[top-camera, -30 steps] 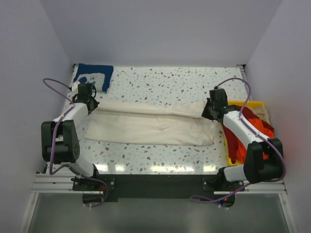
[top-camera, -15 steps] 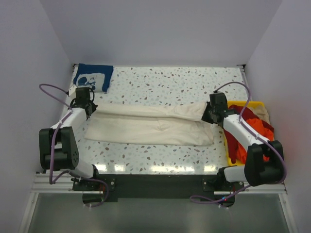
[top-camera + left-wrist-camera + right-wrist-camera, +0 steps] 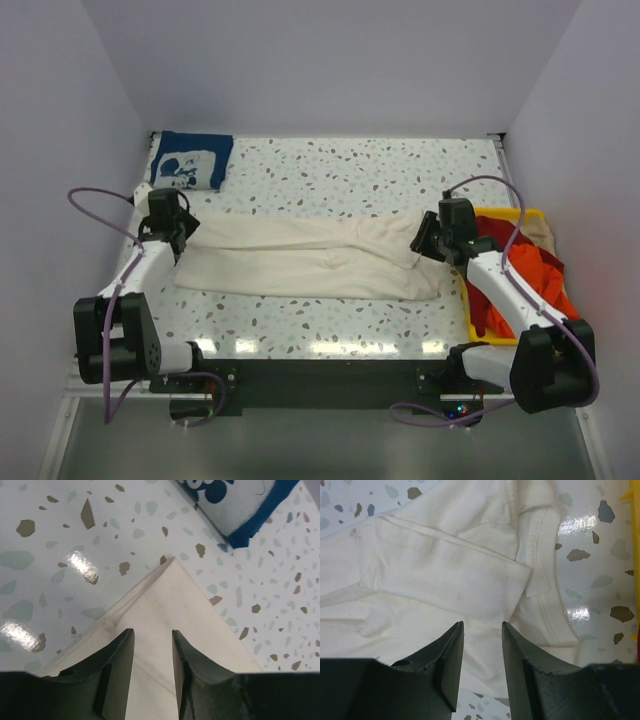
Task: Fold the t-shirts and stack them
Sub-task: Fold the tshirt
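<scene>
Across the middle of the overhead view, on the speckled table (image 3: 350, 170), lies one large cream shirt (image 3: 310, 258), folded into a long band running from left to right.

I have two arms, one at each end of it. My left arm rises from its base in the lower left of the frame and bends toward the center. Its wrist tips down so that my left pincer (image 3: 182, 234) sits over the band's left corner. In the left wrist view its two dark fingers (image 3: 119, 662) stand a narrow gap apart with nothing pinched between them. The pointed corner of the cream cloth lies flat on the table just beyond the tips.

My right arm climbs from the lower right, passes over the bin and angles toward the left of the frame. My right pincer (image 3: 420, 240) is over the band's right end. In the right wrist view its fingers (image 3: 517, 655) are likewise a narrow gap apart and grip nothing. Below them lie a folded flap and the curved neckline.

I count five shirts. The cream one is at center. One navy shirt (image 3: 190, 160) with white print lies folded in the table's upper left corner. One dark red shirt, one orange shirt (image 3: 540, 275) and one beige shirt (image 3: 548, 232) are heaped in the single yellow bin (image 3: 500, 213) at the right edge.
</scene>
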### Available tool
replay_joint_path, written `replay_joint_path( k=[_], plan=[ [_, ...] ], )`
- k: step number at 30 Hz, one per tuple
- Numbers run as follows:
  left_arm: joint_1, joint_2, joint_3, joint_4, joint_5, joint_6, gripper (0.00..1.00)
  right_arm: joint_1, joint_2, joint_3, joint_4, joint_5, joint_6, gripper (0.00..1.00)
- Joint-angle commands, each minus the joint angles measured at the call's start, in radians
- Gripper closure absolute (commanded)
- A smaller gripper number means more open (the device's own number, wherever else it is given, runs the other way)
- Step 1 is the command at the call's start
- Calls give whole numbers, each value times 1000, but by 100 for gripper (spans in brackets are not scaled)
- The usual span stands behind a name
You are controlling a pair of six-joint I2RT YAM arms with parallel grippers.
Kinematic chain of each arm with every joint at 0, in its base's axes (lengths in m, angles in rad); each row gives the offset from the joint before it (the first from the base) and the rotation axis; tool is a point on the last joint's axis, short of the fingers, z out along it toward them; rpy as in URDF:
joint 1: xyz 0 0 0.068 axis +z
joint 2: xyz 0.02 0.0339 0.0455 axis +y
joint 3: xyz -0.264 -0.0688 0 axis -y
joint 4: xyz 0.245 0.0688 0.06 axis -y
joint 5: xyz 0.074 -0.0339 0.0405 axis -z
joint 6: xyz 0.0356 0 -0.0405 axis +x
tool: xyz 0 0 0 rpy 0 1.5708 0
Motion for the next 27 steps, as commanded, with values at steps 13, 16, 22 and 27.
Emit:
replay_joint_path(
  k=[13,16,22,27],
  plan=[
    [-265,174,45,316,226,-10,62,66,270,233,99,19,-23,55],
    [-314,225,57,350,260,-1,63,113,342,275,132,48,-59,53],
    [-380,300,64,396,315,25,64,130,425,316,249,35,-138,43],
    [-396,331,57,421,343,27,65,137,491,336,280,-14,-155,40]
  ],
)
